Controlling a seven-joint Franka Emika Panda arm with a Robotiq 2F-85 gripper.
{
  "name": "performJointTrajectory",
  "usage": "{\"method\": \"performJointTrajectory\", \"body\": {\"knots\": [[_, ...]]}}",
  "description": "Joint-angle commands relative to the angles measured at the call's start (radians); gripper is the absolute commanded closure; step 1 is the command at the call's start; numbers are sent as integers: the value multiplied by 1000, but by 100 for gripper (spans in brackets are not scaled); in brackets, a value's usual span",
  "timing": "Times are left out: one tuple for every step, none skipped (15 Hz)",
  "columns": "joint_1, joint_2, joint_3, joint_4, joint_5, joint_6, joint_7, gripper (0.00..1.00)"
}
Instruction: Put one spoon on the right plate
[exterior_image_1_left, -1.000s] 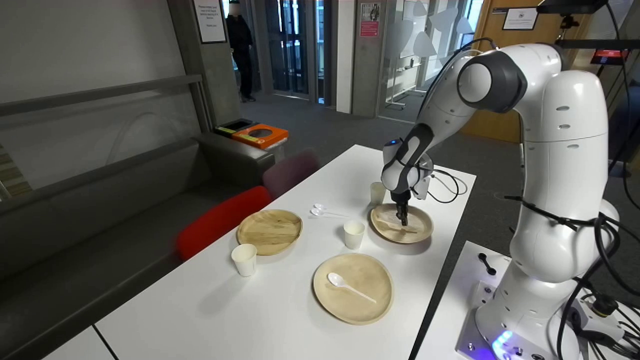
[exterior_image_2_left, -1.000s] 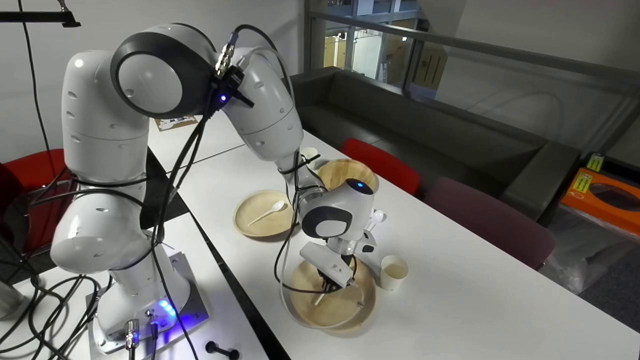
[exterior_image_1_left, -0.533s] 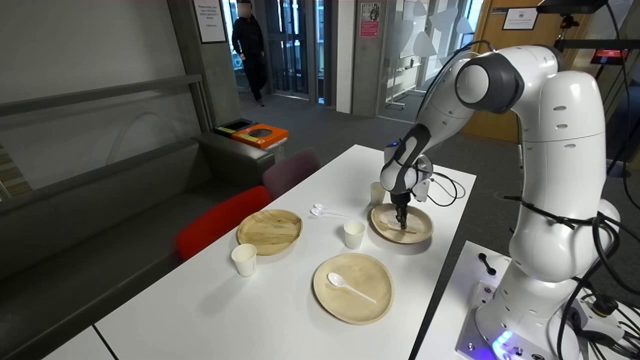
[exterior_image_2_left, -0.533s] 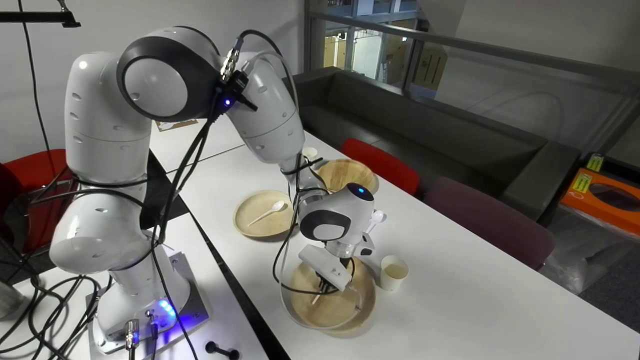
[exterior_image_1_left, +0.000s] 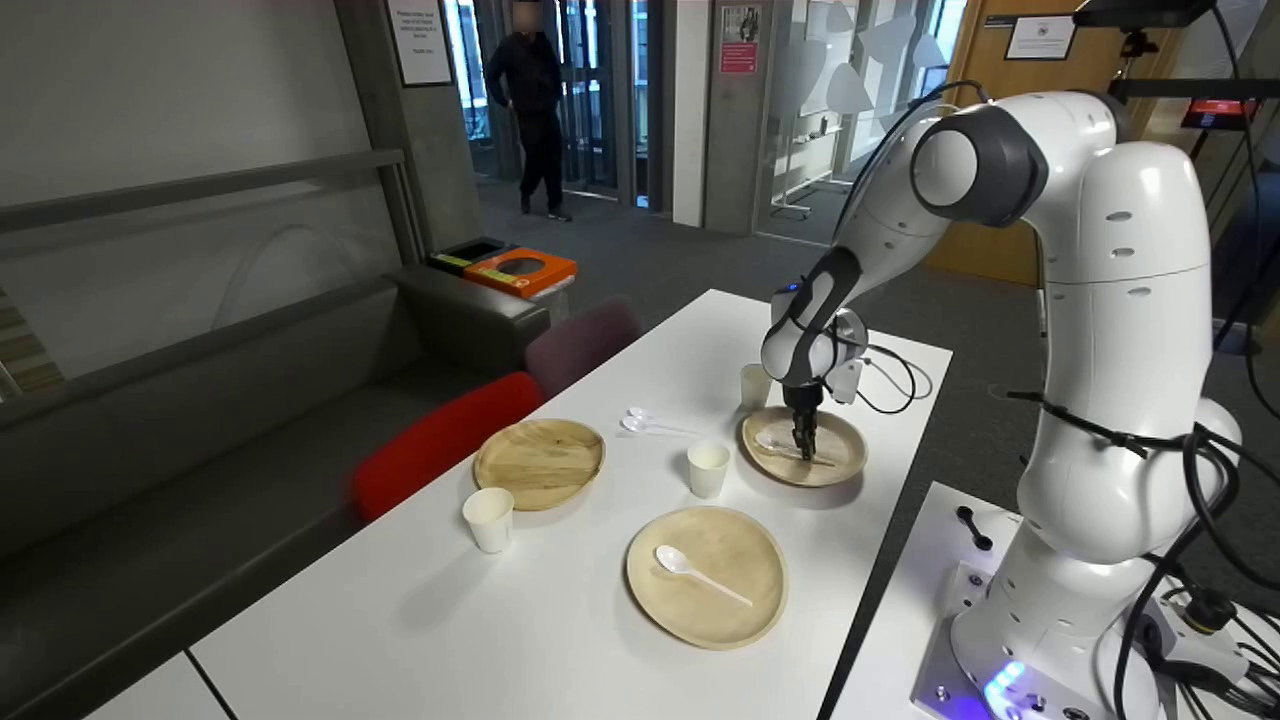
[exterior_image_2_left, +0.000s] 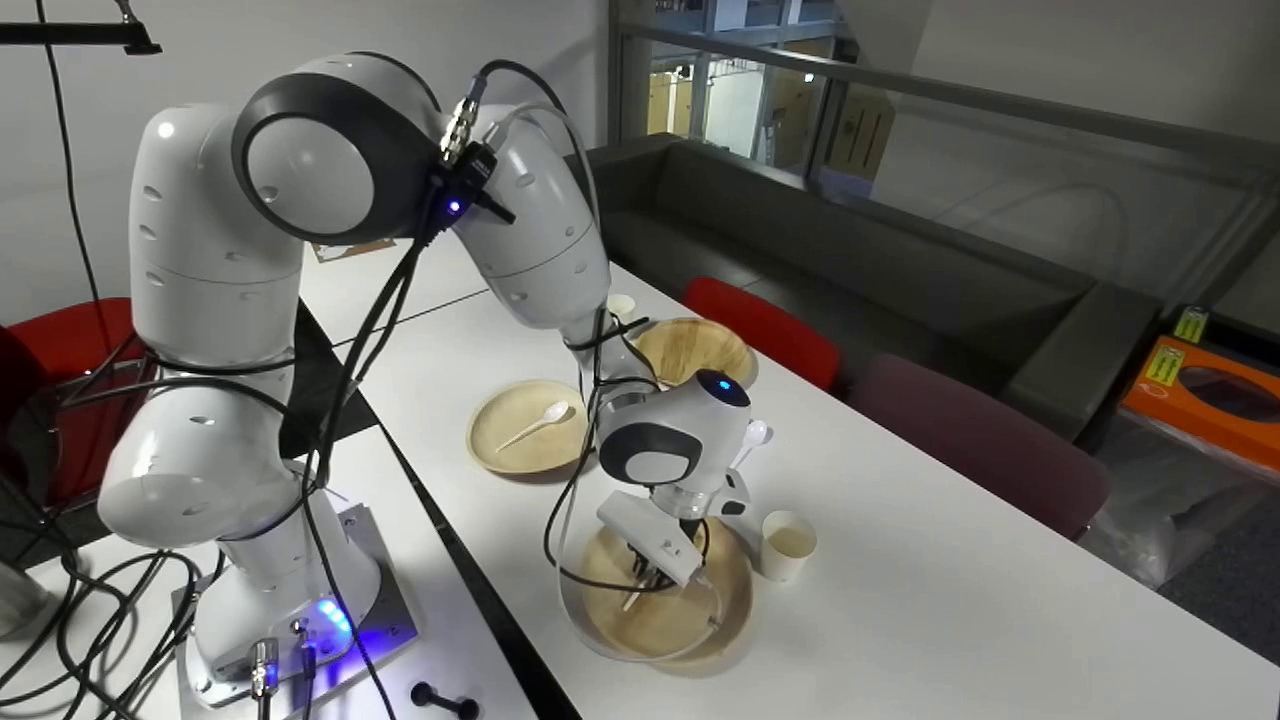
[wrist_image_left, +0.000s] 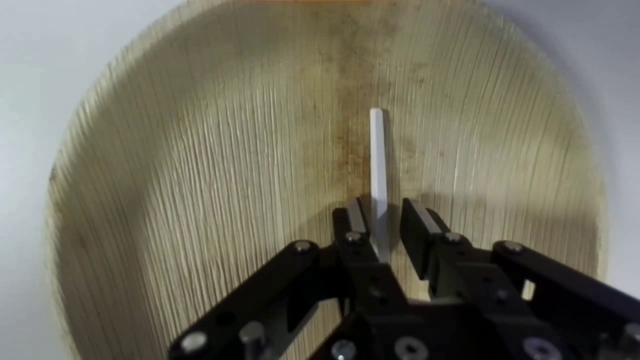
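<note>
The right plate, a round tan dish with a raised rim (exterior_image_1_left: 848, 447), is under my gripper; it also shows in an exterior view (exterior_image_2_left: 685, 625) and fills much of the wrist view (wrist_image_left: 225, 150). A white spoon (exterior_image_1_left: 766, 440) lies in it. In the wrist view the spoon's handle (wrist_image_left: 378, 160) runs between my two fingers. My gripper (wrist_image_left: 381, 210) is open and low over the dish, with a gap between the right finger and the handle; the left finger is close to the handle, contact unclear. The spoon's other end is hidden by the gripper in the wrist view.
A flat pale plate (exterior_image_1_left: 715, 530) holds another white spoon (exterior_image_1_left: 700, 576). A third wooden plate (exterior_image_1_left: 540, 463) is near the red chair. White spoons (exterior_image_1_left: 645, 424) lie on the table. Cups stand beside the dish (exterior_image_1_left: 708, 470) (exterior_image_1_left: 755, 386) and by the third plate (exterior_image_1_left: 489, 520).
My gripper has lowered slightly toward the spoon in the dish. The spoon's white bowl shows more clearly now. A person in the background has walked right.
</note>
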Motion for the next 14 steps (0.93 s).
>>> {"method": "performJointTrajectory", "body": {"knots": [[-22,-12,14,-3,21,-9,-34,40],[-21,-12,13,-4,20,-8,-33,33],[-21,-13,13,-4,20,-7,-34,27],[-22,-14,13,-6,21,-5,-35,18],[-23,-15,13,-6,22,-5,-35,11],[-23,-17,13,-7,22,-3,-35,3],[-23,-18,13,-9,22,-2,-35,1],[-22,-19,12,-11,20,0,-33,0],[-19,-25,10,-17,16,2,-29,0],[-19,-38,8,-29,14,10,-29,0],[-22,-66,6,-53,17,17,-30,0],[-22,-89,0,-71,12,20,-28,0],[-24,-117,-2,-91,16,24,-28,0],[-22,-151,-10,-111,10,21,-27,0]]}}
